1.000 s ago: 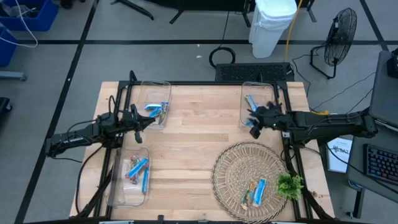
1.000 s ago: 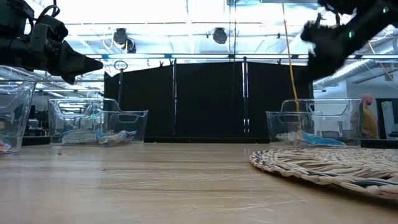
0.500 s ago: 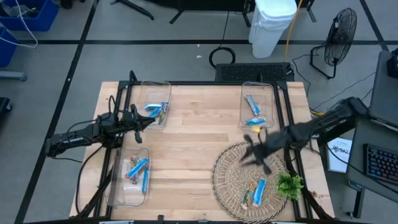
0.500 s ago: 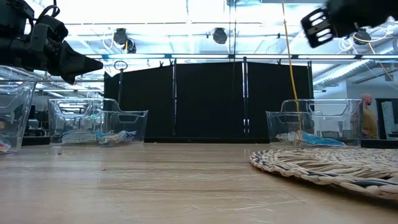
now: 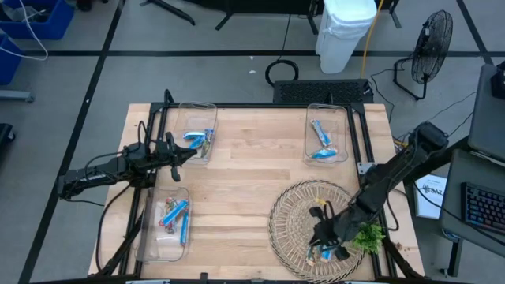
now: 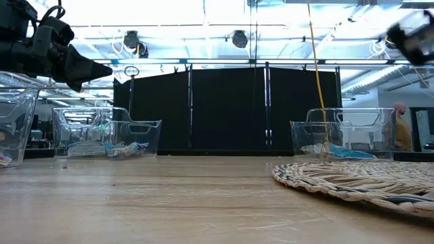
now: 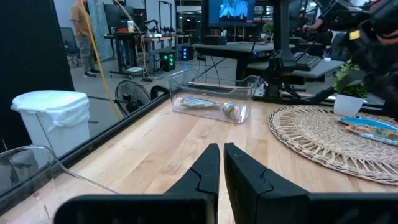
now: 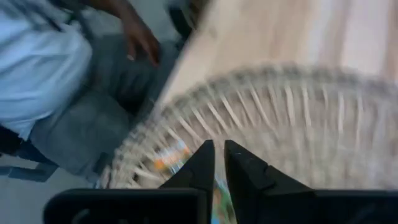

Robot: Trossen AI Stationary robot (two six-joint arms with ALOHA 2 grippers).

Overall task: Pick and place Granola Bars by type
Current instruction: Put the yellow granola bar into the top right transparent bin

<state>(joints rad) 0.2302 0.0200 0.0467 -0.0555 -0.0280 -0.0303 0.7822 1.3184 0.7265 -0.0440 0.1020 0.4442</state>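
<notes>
Two granola bars lie on the round wicker mat at the near right: a blue one and a multicoloured one, partly hidden under my right gripper. They show blurred in the right wrist view. That gripper is shut and hovers well above the mat. My left gripper is shut and empty, held above the table between the two left bins.
Three clear bins hold bars: far left, near left and far right, the last with blue ones. A green sprig sits at the mat's right edge. Bare wood lies in the table's middle. A person sits beyond the table's edge.
My right gripper has swung quickly from over the far right bin toward the table's near edge, and now hangs over the bars on the wicker mat. A blue bar that it covered in the far right bin now shows.
</notes>
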